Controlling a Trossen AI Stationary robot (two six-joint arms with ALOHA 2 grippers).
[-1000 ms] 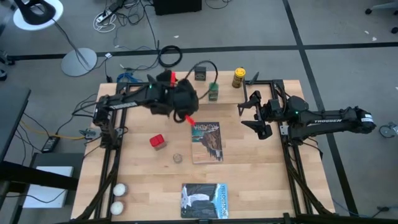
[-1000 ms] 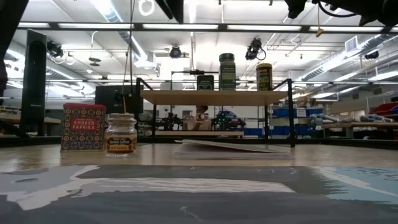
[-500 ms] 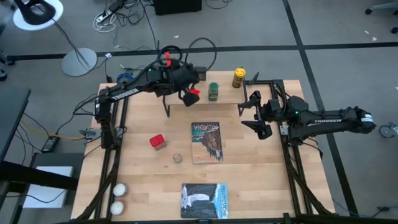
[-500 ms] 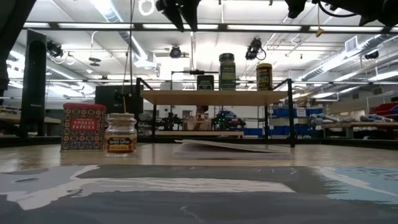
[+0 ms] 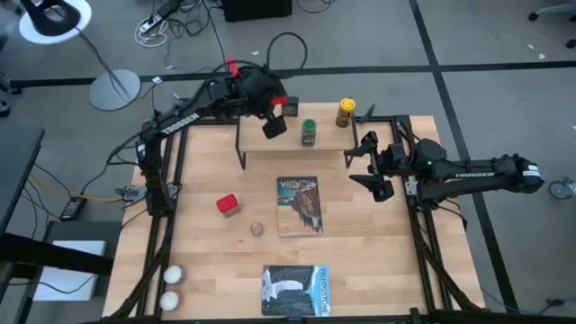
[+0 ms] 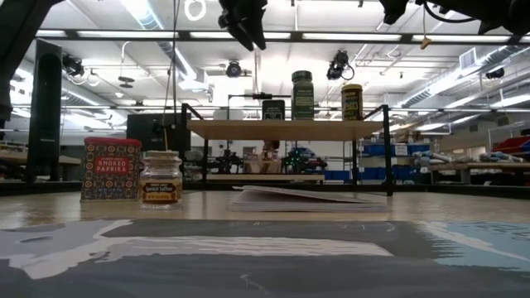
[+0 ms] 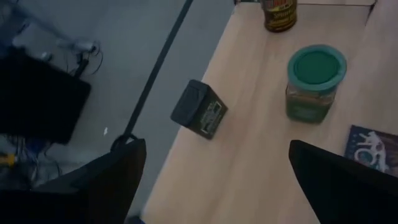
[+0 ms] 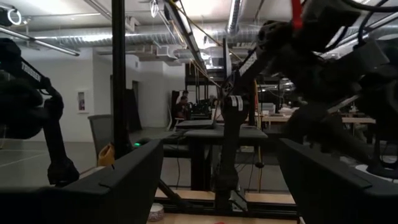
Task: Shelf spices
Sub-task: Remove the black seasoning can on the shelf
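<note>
The shelf (image 5: 329, 140) stands at the table's far edge on thin black legs. On its board sit the dark square tin (image 7: 200, 109), the green jar (image 7: 315, 79) and the yellow-lidded jar (image 5: 346, 112). The red tin (image 5: 227, 204) and the tiny pale jar (image 5: 257, 229) stand on the tabletop, left of centre. My left gripper (image 5: 274, 122) hovers open above the shelf's left end, next to the dark tin, and touches nothing. My right gripper (image 5: 368, 167) waits open at the table's right side.
Two books lie on the table: one (image 5: 299, 205) in front of the shelf, one (image 5: 296, 290) at the near edge. Two white balls (image 5: 170, 285) sit at the near left corner. Cables and a lamp base lie on the floor beyond the far edge.
My left gripper has moved from over the table just in front of the shelf toward the far edge, and now hangs over the shelf's left end. It has stayed open. The containers have not moved.
</note>
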